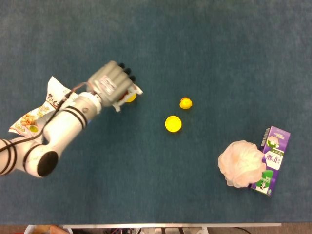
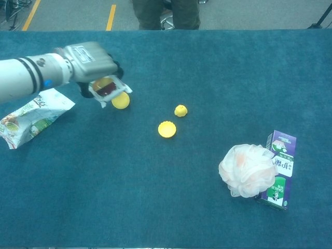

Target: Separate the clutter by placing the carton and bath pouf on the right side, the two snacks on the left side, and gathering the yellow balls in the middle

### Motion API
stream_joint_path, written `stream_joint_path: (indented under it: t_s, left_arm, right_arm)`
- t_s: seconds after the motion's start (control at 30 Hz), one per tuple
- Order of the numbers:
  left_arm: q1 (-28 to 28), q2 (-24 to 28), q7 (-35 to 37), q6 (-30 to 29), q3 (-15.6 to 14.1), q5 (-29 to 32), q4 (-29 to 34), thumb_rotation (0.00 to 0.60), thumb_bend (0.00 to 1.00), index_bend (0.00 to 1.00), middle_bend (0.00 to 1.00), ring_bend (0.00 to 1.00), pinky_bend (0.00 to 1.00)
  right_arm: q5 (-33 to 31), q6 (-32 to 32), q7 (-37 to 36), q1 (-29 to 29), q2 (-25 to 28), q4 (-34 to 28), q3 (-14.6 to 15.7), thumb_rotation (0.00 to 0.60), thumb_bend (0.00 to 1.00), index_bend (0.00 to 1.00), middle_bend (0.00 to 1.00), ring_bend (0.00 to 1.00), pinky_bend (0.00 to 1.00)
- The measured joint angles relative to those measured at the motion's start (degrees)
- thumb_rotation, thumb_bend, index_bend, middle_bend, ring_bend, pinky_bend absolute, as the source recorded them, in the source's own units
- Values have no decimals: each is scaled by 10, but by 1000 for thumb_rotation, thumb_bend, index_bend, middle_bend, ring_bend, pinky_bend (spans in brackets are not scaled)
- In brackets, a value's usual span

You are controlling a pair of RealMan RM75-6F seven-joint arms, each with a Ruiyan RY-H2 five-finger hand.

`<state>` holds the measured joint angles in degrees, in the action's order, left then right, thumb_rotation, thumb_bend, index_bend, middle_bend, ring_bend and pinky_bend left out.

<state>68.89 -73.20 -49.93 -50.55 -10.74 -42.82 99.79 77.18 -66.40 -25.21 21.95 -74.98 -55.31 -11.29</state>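
Gripping crinkly snack packet | left hand closed around it | round yellow ball beside

left hand raised, fingers curled around a small packet

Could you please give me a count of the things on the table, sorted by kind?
Snack packets: 2, one lying at the left and one held by the left hand
Yellow balls: 1
Rubber ducks: 1
Yellow lids: 1
Bath poufs: 1
Cartons: 1
Total: 7
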Motion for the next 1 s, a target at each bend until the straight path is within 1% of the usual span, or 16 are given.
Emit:
stream_joint_path:
  t_s: [0.2,0.5,0.6,0.8,1.0]
  left_arm:
    - [-26,23,5,-13,-14,9,-9,600,200,249,249,250,543]
    - [-69,31,28,-17,-28,5,-42,600,200,249,248,250,543]
    - [-83,29,37,-16,-29,0,-58,600,200,248,236,250,538]
    - [-100,22,52,-2,-24,-13,-92,600,200,232,175,245,535]
    - [-107,19,47,8,-18,-16,-100,600,200,199,142,227,535]
  right_arm:
    - [0,4,-2,-1,-6,6,3,600,0,108,254,222,306]
    - [4,5,-1,0,-9,4,6,600,0,108,255,222,306]
    - [3,7,1,-1,-9,4,7,600,0,108,255,221,306]
    - [1,13,3,0,-13,7,8,600,0,108,254,222,306]
    - [1,16,0,0,-17,14,9,600,0,108,254,222,306]
